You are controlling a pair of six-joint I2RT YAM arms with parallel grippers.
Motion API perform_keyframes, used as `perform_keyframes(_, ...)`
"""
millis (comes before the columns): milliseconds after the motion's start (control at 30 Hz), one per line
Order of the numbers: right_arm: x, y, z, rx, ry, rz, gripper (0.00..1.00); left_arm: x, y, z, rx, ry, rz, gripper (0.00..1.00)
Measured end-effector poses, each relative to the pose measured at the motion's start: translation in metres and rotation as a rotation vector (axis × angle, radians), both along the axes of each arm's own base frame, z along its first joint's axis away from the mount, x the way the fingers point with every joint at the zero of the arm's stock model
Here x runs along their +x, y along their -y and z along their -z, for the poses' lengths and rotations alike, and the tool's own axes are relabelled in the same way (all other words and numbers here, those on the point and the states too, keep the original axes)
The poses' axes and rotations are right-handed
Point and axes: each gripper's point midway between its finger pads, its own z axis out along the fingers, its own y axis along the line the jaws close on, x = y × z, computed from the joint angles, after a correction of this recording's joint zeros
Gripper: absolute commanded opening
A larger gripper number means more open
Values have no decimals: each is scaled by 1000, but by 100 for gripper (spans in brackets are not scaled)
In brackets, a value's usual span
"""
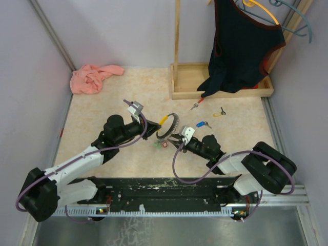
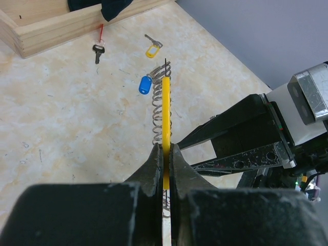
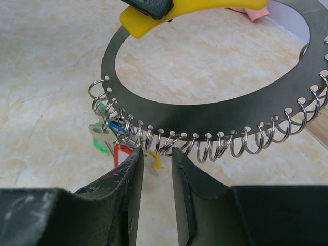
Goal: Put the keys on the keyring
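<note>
Left hand point(image 2: 164, 154) clamps the yellow handle point(image 2: 165, 113) of the keyring point(image 3: 215, 115); right hand point(image 3: 156, 156), narrowly parted, sits beneath. Several threaded keys point(image 3: 108, 139) hang; three loose keys point(image 1: 201, 124) lie toward the far edge of the desk point(image 1: 102, 110).

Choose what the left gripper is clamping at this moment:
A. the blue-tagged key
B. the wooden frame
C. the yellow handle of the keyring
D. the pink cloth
C: in the left wrist view the left gripper is shut on the yellow handle of the keyring, while the blue-tagged key lies loose on the table.
</note>
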Motion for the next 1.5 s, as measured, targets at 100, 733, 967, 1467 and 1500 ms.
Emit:
perform_keyframes(100, 0, 1, 0, -16, 19, -6, 30, -1, -1, 0, 10, 10, -1, 1)
perform_keyframes(733, -1, -1, -9, 13, 37, -14, 24, -3, 1, -7, -20, 1, 9, 1)
perform_keyframes(967, 1, 0, -12, 27, 34, 2, 28, -2, 1, -9, -34, -4, 0, 1)
perform_keyframes(1467, -7, 8, -6, 56, -12, 28, 20, 2, -3, -19, -57, 12, -39, 1)
perform_keyframes(1500, -8, 7, -6, 59, -14, 25, 19, 2, -3, -19, -59, 15, -40, 1)
